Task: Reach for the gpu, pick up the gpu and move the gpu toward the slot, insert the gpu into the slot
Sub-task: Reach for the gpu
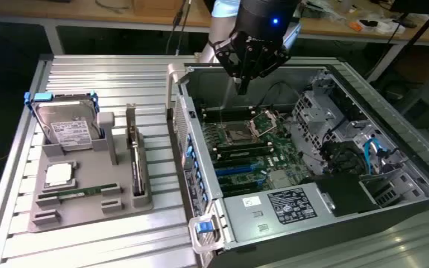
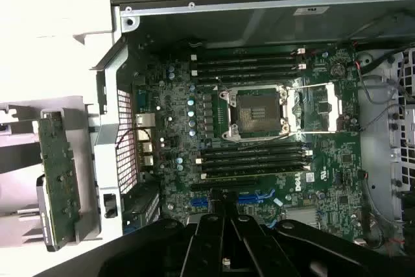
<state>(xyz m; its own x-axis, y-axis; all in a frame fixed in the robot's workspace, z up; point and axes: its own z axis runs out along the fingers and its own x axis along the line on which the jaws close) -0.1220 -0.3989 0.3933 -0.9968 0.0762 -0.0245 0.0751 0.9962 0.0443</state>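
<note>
My pincer [image 1: 241, 85] is closed with nothing in it and hangs over the far end of the open computer case [image 1: 412, 209]. In the wrist view its fingers [image 2: 214, 238] cover part of the blue slot [image 2: 256, 197]. One gpu [image 1: 136, 164] stands on edge in the grey holder [image 1: 87, 215], outside the case at the exterior view's left. Its long axis runs far to near. I cannot make out its bracket.

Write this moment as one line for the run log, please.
gripper: shut, empty, above the open case | gpu: on edge in grey holder, untouched | slot: blue, empty
</note>
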